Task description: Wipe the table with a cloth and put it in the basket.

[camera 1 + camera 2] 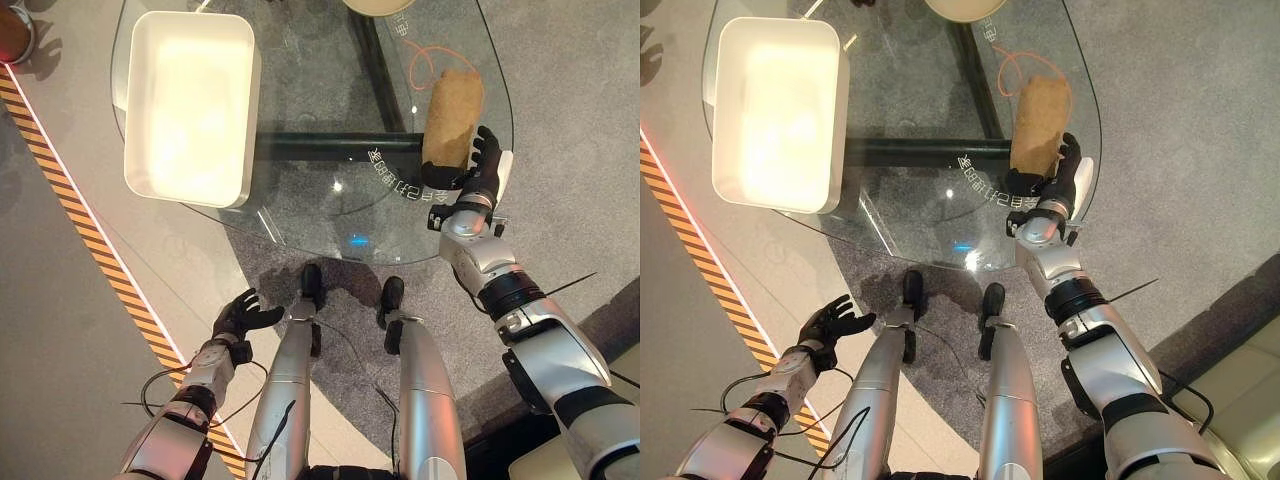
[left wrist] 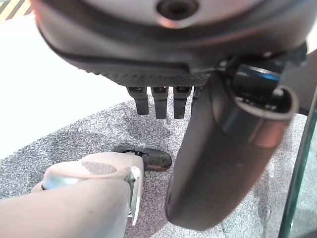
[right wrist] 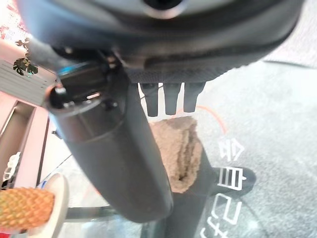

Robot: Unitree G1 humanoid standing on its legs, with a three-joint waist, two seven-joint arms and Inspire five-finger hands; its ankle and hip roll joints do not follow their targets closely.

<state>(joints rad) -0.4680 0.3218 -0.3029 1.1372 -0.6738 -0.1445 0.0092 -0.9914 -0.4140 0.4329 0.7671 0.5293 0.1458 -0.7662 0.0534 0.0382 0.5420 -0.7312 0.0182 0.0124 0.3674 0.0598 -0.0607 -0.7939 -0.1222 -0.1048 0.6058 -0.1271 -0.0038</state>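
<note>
1. Left robot hand (image 1: 240, 315) hangs low beside the tabletop, over the floor by the striped tape (image 1: 80, 215), fingers spread loose and holding nothing.
2. Ahead and slightly left of that hand, we have the white basket (image 1: 188, 105), a rectangular tub sitting on the left part of the glass tabletop (image 1: 330, 200), its long side running away from the robot.
3. Over to the middle, a dark bar (image 1: 335, 146) shows through the glass beneath.
4. Now the cloth (image 1: 452, 115): a tan, folded bundle lying on the right part of the tabletop, well apart from the basket. Its long axis runs from the near edge toward the far side, leaning slightly rightward at the far end.
5. An orange cord (image 1: 425, 55) loops just beyond the cloth's far end.
6. Right robot hand (image 1: 478, 165) sits at the cloth's near end, fingers (image 3: 171, 99) reaching over it; whether they are clamped on it, I cannot tell.
</note>
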